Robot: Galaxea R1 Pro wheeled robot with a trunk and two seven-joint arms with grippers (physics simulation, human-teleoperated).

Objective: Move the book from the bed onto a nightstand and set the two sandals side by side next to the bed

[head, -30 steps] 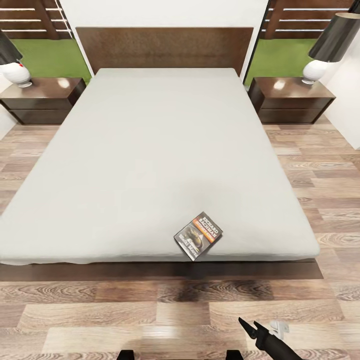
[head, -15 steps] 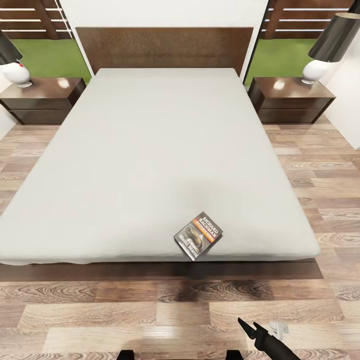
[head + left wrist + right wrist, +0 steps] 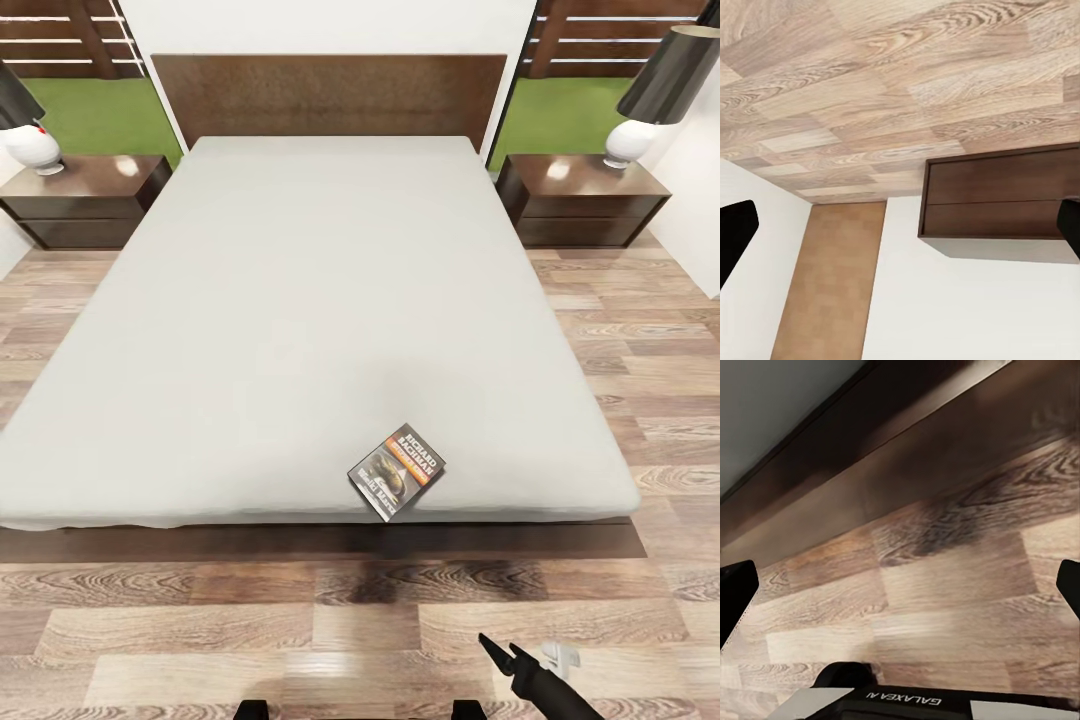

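While the book lies near the bed's foot, the right claw hangs released.

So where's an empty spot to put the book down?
The right nightstand has bare glossy top in front of its lamp. The left nightstand does too. The book lies near the bed foot.

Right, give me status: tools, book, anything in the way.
Right tool open, empty, low over the floor. Left tool open, empty. Book flat on the bed, near the foot edge. Nothing between.
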